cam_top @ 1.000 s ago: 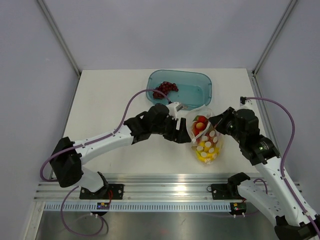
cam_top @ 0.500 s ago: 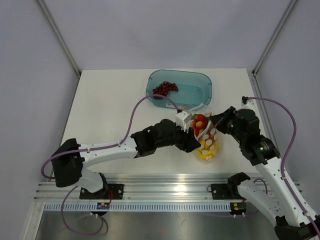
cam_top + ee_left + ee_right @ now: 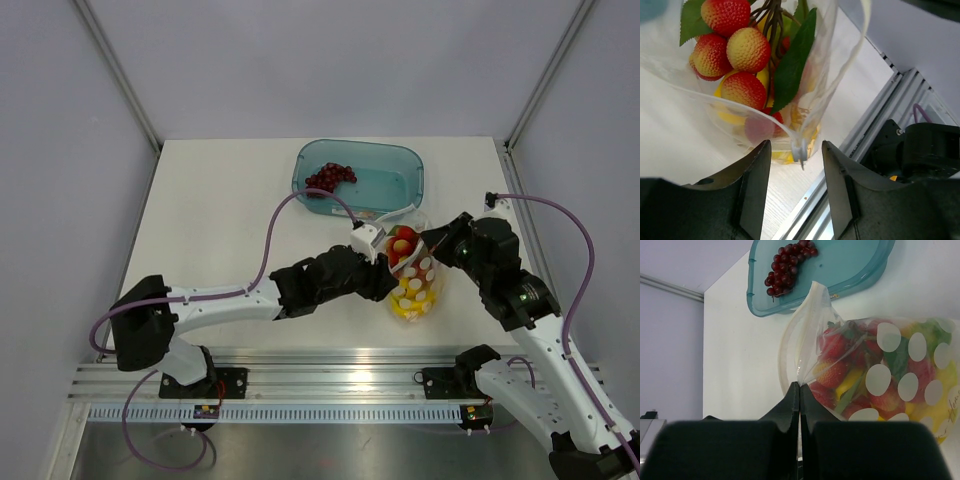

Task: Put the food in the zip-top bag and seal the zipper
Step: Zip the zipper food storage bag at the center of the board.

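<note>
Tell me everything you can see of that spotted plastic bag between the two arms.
The zip-top bag is small, soft, clear plastic printed with white round dots. It is held up over the table, its open mouth toward the teal tray, holding toy fruit: red-yellow lychees, green leaves, yellow pieces. A pale zipper strip rims the mouth, with a tiny white slider. The right gripper pinches the mouth's edge; the left gripper's open fingers flank the slider, not touching it.

Top cam sits high behind the near edge, looking down on the whole table from afar. L wrist cam peers close-up into the zip-top bag mouth. R wrist cam faces its side, teal tray beyond; all 3 share the bag.
</note>
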`<state>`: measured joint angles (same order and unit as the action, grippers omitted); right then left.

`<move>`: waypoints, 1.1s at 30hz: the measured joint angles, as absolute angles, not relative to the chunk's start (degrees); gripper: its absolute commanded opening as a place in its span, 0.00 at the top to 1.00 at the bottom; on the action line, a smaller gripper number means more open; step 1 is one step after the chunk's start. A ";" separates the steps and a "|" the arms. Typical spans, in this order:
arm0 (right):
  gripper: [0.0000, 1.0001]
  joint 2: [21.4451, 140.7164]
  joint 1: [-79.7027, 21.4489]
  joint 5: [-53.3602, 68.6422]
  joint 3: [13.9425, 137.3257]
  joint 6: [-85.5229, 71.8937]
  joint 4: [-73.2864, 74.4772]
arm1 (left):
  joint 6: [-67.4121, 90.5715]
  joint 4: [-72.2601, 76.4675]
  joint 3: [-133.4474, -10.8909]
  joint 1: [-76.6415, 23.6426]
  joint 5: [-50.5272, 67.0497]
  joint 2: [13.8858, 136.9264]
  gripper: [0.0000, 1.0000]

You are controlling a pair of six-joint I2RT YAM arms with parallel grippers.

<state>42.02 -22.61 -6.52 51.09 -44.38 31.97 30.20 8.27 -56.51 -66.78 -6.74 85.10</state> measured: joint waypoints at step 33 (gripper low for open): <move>1.00 41.28 -22.61 -7.60 52.80 -44.84 32.40 | 30.76 4.84 -56.42 -66.78 -18.50 79.44 0.27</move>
